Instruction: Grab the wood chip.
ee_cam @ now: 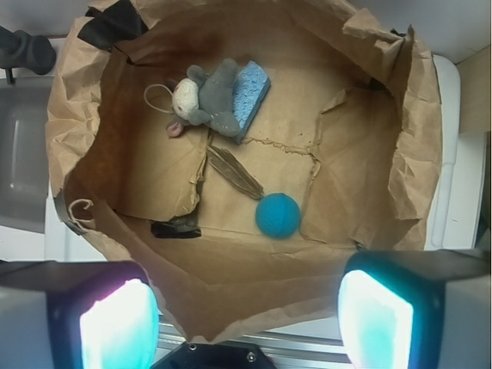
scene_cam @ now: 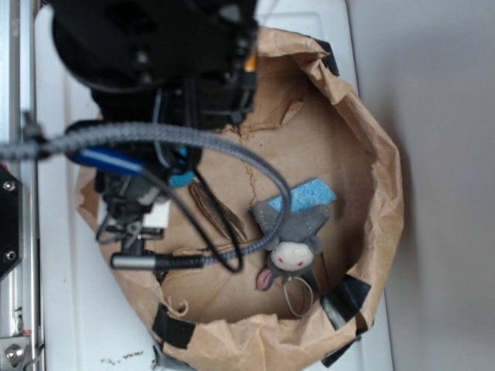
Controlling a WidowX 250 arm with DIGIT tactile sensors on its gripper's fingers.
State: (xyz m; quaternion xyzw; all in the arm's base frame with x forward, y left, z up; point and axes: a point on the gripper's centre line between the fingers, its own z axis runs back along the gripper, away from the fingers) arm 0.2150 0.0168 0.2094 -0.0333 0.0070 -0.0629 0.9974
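Your end effector hangs open and empty above the paper bag's near rim. The wood chip lies flat mid-floor, its tip beside the teal ball; descend carelessly and you'll nudge the ball or pinch paper.

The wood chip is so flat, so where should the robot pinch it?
Probably across the middle of the wood chip, coming straight down from above. It lies flat on the brown paper, long and thin with pointed ends, so the narrow width fits between the open tool. Stay clear of the teal ball touching its lower end.
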